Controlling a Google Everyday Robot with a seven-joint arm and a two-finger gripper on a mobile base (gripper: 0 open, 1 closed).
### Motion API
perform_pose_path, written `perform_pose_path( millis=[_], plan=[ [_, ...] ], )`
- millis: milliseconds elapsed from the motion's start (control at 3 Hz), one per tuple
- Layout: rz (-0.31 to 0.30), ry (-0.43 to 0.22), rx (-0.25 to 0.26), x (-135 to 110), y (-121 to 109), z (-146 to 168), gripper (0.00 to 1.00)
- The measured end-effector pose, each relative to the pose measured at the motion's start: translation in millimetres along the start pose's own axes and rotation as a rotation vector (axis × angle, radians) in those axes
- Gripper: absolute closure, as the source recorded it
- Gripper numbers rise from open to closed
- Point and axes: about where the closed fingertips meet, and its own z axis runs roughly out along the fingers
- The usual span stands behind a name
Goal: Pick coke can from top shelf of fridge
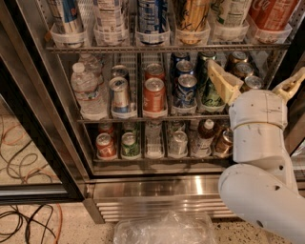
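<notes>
1. Gripper (256, 76) at right of the camera view, in front of the middle rack's right end, below the top shelf (167, 48).
2. Its two beige fingers (224, 82) are spread wide apart and pinch nothing. The left one lies over the green can (209, 97) lane; the right one sits near the frame's right edge.
3. White arm (259, 143) rises from the bottom right corner and covers the right ends of the middle and bottom racks.
4. Brown-topped cans (243, 70) show between the spread fingers, behind them.
5. Coke can (274, 12) stands upright in the rightmost translucent lane cup (269, 35) on the top shelf, above and slightly right of the gripper and apart from it. Its top is cut off by the frame edge.
6. Other tall cans and bottles fill the remaining cups leftward along the top shelf.
7. Middle rack, going left from the gripper: blue can (186, 89), orange-red can (154, 95), silver can (119, 94), water bottle (88, 90).
8. Bottom rack holds small cans and bottles, including a red can (106, 145) at left.
9. Fridge (157, 198) has a ribbed steel base, and a black door frame (38, 138) runs diagonally at left.
10. Clear plastic wrap (164, 228) lies on the floor below the base, with cables (24, 224) at bottom left.
</notes>
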Motion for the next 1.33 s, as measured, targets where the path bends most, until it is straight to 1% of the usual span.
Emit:
perform_pose_path(
  millis=[667, 1000, 1333],
  plan=[
    [0.087, -0.019, 0.033, -8.1, 5.7, 7.7, 0.00],
    [0.082, -0.045, 0.013, -9.6, 11.8, 15.6, 0.00],
    [-0.018, -0.065, 0.022, -10.5, 13.2, 24.8, 0.00]
  ],
)
